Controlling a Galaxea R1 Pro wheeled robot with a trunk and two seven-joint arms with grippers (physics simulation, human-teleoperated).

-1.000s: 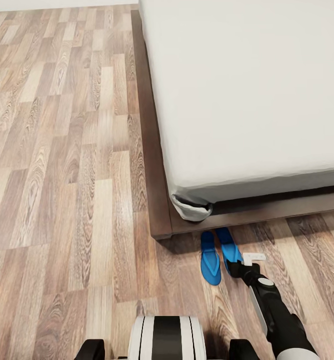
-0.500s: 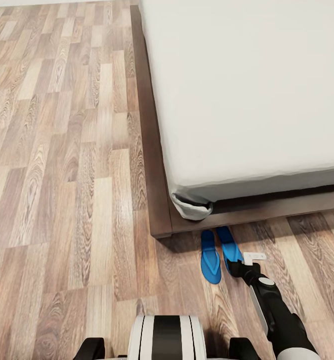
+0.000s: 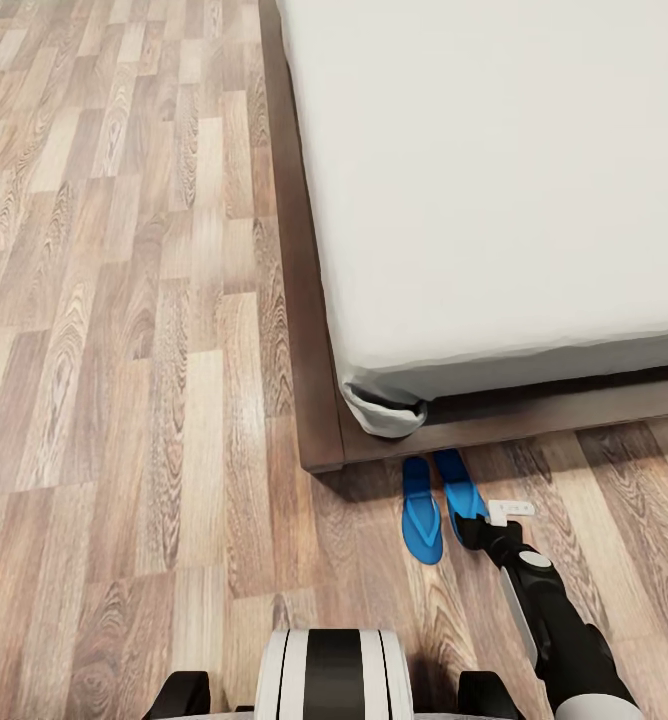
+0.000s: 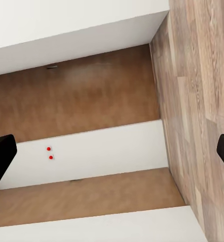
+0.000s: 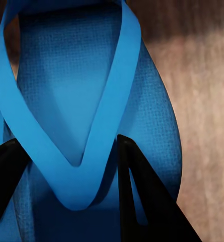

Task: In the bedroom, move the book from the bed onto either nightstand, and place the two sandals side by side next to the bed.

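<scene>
Two blue sandals lie side by side on the wooden floor at the bed's near corner: one sandal [image 3: 421, 518] on the left, the other sandal [image 3: 457, 488] just right of it, heels toward the frame. My right gripper [image 3: 479, 527] is down on the toe end of the right one. In the right wrist view its black fingers [image 5: 142, 201] press both sides of the blue strap [image 5: 112, 101], so the right gripper [image 5: 69, 141] is shut on that sandal. The bed [image 3: 494, 180] has an off-white mattress and a dark frame. My left gripper [image 4: 112, 151] is open and holds nothing. The book and nightstand are out of view.
The bed's dark wood frame [image 3: 319, 420] juts out at floor level just beyond the sandals. A wide stretch of wooden floor [image 3: 124, 350] lies left of the bed. My own base [image 3: 334, 680] sits at the near edge.
The whole picture has shifted slightly, so the head camera moved. The sandals and my right gripper keep their places relative to the bed corner.
</scene>
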